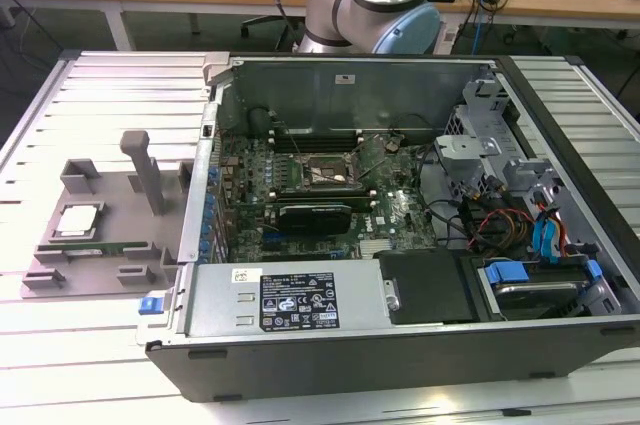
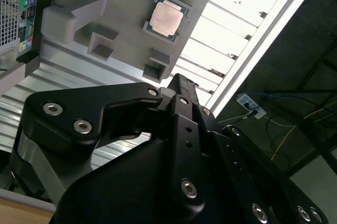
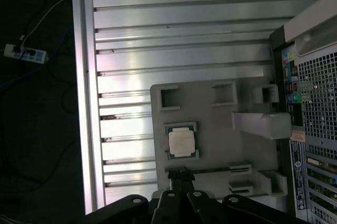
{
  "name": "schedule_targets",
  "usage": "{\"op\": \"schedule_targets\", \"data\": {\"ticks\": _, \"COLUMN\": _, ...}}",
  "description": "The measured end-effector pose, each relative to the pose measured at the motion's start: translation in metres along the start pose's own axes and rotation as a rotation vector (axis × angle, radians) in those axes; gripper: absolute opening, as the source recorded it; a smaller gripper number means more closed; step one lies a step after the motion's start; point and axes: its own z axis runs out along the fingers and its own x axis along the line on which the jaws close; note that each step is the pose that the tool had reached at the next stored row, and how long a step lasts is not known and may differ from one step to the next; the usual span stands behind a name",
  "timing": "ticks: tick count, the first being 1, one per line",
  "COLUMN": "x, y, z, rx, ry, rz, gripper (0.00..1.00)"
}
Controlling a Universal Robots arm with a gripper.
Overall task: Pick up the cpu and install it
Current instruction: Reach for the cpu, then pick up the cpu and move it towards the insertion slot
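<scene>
We are hovering the black gripper [image 3: 179,174] above the grey moulded tray [image 3: 221,145]; it is holding nothing. We are judging it best to centre squarely over the tray's silver-topped square cpu [image 3: 181,142].

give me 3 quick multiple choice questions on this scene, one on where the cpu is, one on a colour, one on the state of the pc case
1. Where does the cpu lie?
A. seated in the socket
B. on the fixture, at the exterior view's left of the computer case
C. held in the tool

2. What colour is the fixture?
A. grey
B. green
C. red

3. What state is the computer case in?
A. shut by a side panel
B. standing on end
C. lying open, with the motherboard exposed

Answers:
1 B: the chip rests flat in a recess of the fixture, outside the case, as both wrist views also show.
2 A: the fixture's flat top and its post are plain grey.
3 C: the exterior view looks straight down onto the board and cables inside.
</scene>
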Motion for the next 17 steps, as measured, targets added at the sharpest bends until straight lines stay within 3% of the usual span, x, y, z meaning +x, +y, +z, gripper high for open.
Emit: {"op": "schedule_targets", "data": {"ticks": 17, "x": 0.0003, "y": 0.0000, "z": 0.0000, "rx": 0.0000, "ry": 0.0000, "rz": 0.000, "gripper": 0.11}}
